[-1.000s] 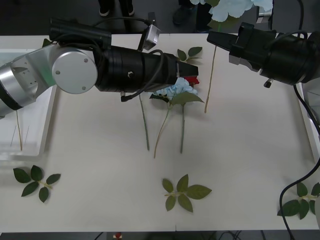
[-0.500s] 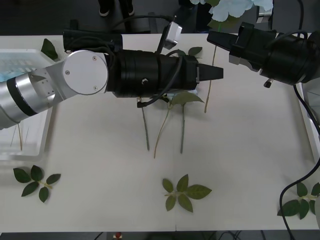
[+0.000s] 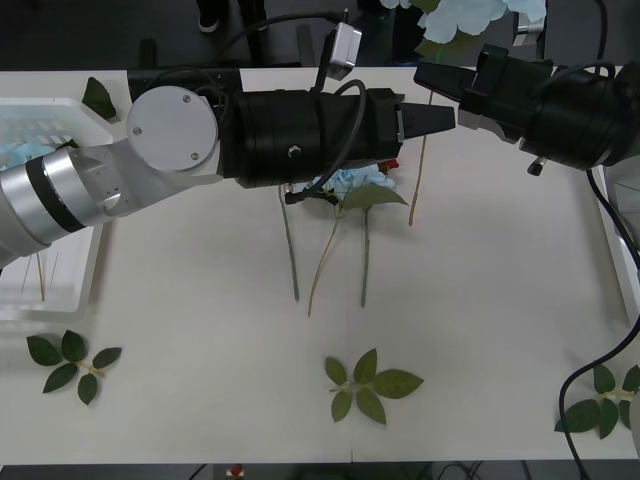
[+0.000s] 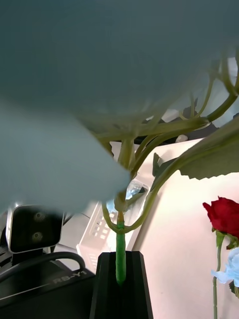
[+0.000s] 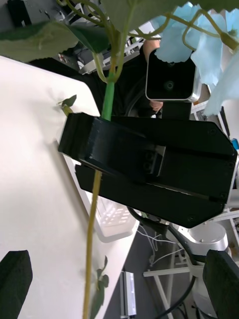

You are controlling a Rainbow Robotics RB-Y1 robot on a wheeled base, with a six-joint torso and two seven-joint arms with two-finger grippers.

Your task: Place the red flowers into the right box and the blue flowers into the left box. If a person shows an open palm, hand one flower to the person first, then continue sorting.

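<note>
My right gripper point(image 3: 432, 75) is shut on the thin green stem of a blue flower point(image 3: 470, 15), whose pale head is raised past the table's far edge while the stem hangs down. In the right wrist view the black fingers point(image 4: 107, 284) pinch that stem point(image 4: 120, 249). My left gripper point(image 3: 440, 118) reaches across the table and stands open just beside the held stem point(image 5: 107, 102). Under the left arm lie a red flower point(image 3: 390, 161) and another blue flower point(image 3: 356, 181). The left box point(image 3: 95, 230) holds blue flowers. The right box point(image 3: 625, 185) shows at the table's right edge.
Loose green leaf sprigs lie at the front left point(image 3: 70, 362), front middle point(image 3: 368, 385), front right point(image 3: 600, 405) and near the far edge point(image 3: 378, 106). Several stems point(image 3: 364, 260) trail from the pile toward me. A black cable point(image 3: 610, 350) loops at the right.
My left arm has swung to the right, from over the flower pile to beside the stem in the right gripper. The right arm and its flower have not moved.
</note>
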